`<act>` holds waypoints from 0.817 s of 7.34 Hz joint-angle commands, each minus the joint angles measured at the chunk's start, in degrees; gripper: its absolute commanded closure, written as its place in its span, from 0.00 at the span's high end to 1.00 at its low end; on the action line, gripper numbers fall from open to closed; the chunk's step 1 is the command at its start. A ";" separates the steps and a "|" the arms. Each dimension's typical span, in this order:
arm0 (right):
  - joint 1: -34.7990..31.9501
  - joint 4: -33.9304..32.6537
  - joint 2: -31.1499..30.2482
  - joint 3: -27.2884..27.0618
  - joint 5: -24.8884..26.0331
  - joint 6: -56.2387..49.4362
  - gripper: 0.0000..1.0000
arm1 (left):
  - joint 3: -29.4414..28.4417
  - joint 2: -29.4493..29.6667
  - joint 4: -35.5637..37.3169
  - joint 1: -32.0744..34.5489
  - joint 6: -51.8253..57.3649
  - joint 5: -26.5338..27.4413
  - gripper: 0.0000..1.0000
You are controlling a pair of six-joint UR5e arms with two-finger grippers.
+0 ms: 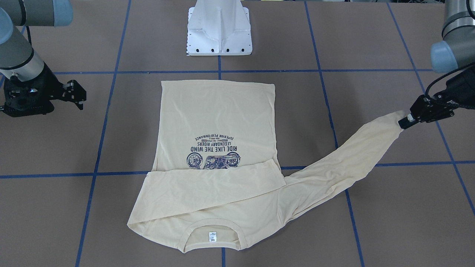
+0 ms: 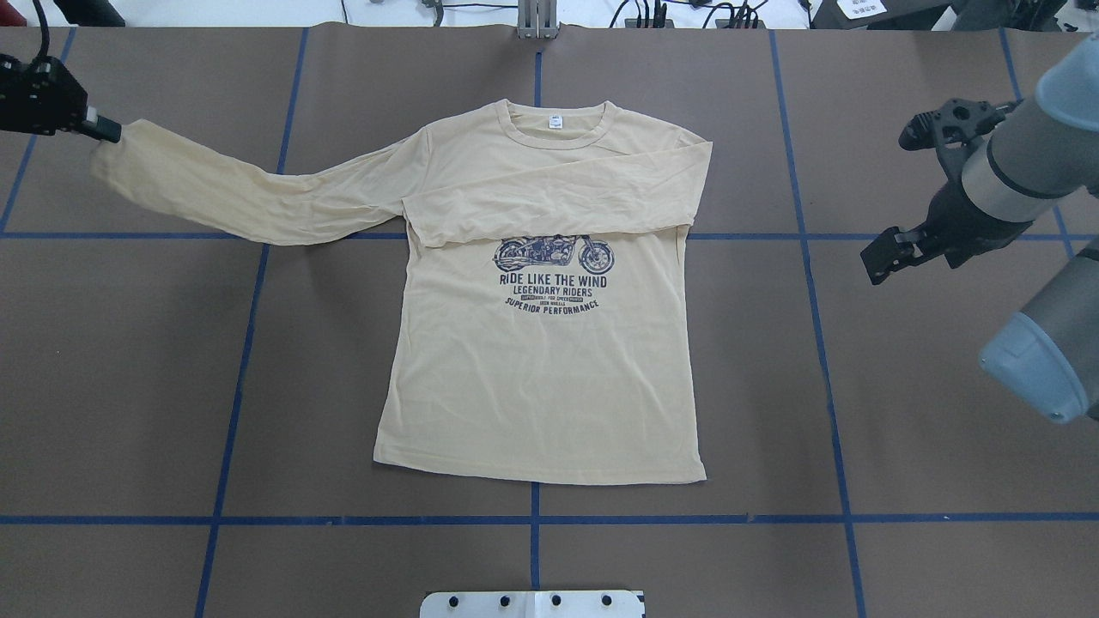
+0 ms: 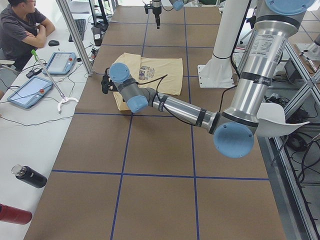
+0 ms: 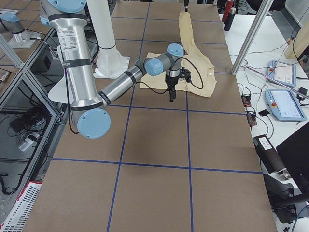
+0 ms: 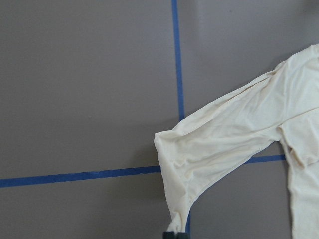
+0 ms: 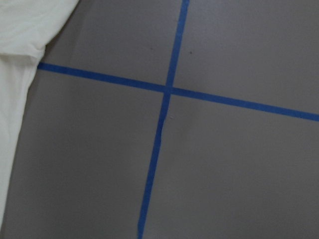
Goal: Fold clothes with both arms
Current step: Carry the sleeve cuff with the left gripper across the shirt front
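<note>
The cream-yellow shirt (image 2: pixel 541 369) lies flat in the middle of the table, motorcycle print up, collar and white neck label on the far side from the robot. One sleeve is folded across the chest (image 2: pixel 558 202). The other sleeve (image 2: pixel 240 193) stretches out to the side. My left gripper (image 2: pixel 103 130) is shut on its cuff and holds it raised; this also shows in the front view (image 1: pixel 406 122) and the left wrist view (image 5: pixel 219 149). My right gripper (image 2: pixel 884 257) is open and empty, off the shirt's other side (image 1: pixel 78 97).
The white pedestal base (image 1: pixel 219 33) stands at the robot's edge of the table. Blue tape lines (image 2: pixel 537 519) cross the brown tabletop. An operator (image 3: pixel 20 30) sits at a side table with tablets (image 3: pixel 27 90) and bottles (image 3: pixel 30 176).
</note>
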State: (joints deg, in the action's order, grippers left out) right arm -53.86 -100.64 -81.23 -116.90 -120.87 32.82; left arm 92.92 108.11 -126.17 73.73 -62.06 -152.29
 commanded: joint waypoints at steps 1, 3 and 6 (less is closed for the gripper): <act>0.07 0.18 -5.41 -2.01 -1.63 -1.00 1.00 | 0.94 8.31 0.13 -1.38 -17.49 -1.08 0.00; -0.02 0.27 -6.22 -1.67 -4.55 -1.00 1.00 | 2.35 16.21 0.13 -9.18 -31.13 1.71 0.00; -0.02 0.18 -6.22 -1.40 -4.72 -0.74 1.00 | 1.83 23.00 0.04 -19.38 -39.26 9.70 0.00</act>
State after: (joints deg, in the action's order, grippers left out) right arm -53.88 -100.45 -87.42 -118.36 -125.52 31.94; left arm 95.13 128.35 -126.11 58.61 -98.44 -146.04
